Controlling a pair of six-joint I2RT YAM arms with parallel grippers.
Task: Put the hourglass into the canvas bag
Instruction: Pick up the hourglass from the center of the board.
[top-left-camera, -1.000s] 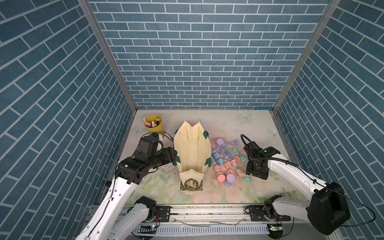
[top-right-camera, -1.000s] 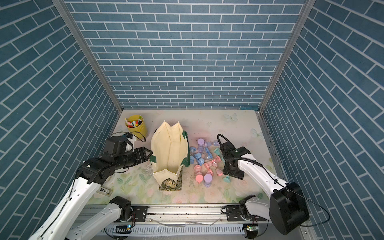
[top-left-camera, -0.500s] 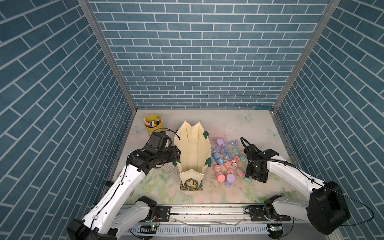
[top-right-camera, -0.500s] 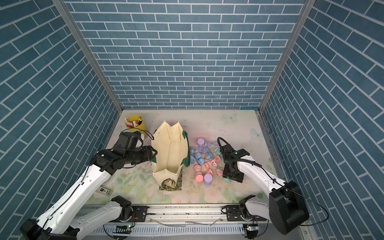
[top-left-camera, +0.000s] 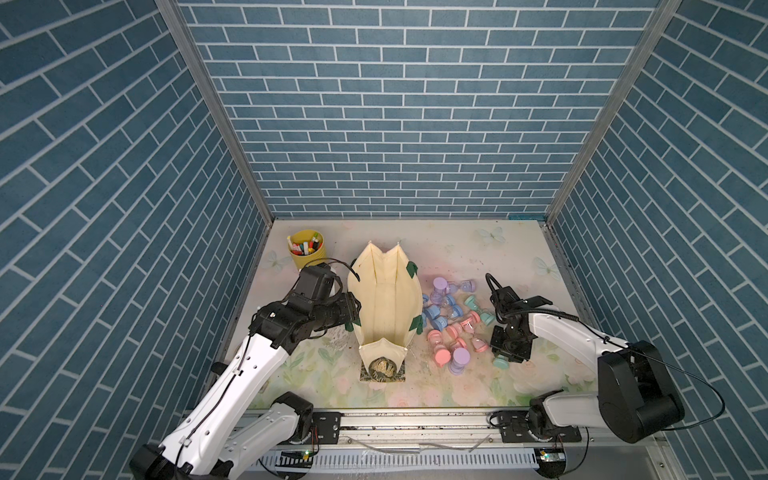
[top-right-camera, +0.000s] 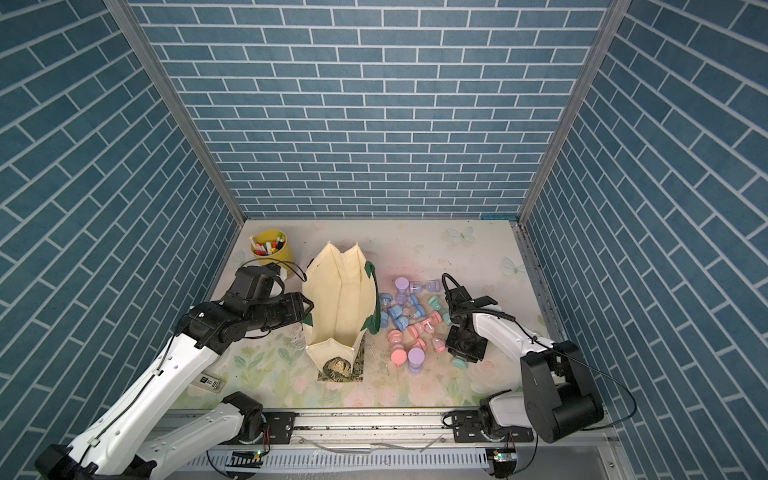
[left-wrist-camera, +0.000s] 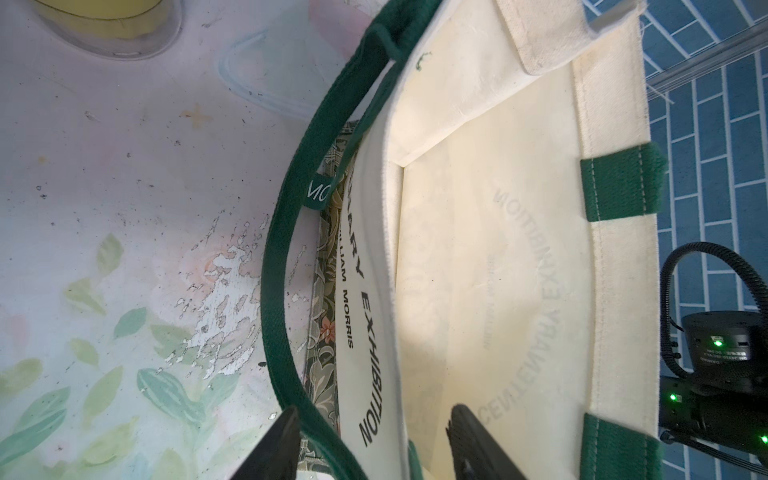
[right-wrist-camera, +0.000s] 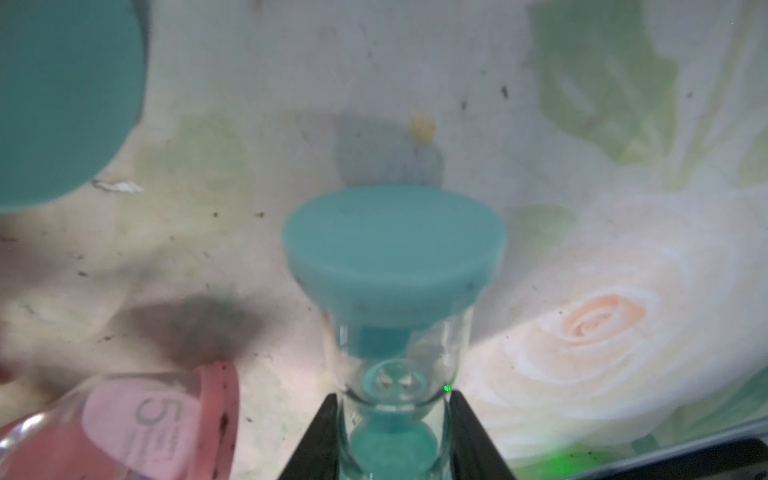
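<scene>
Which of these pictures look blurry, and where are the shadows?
Right wrist view: soft throughout, the teal hourglass in the right claw blurred, its shadow on the table. Left wrist view: sharp lettering on the canvas bag, shade across its inside. Both top views: crisp, evenly lit.

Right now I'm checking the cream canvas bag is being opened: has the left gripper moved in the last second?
Yes. The left gripper moved toward the cream canvas bag, which stayed put; its open jaws now straddle the bag's side wall.
</scene>
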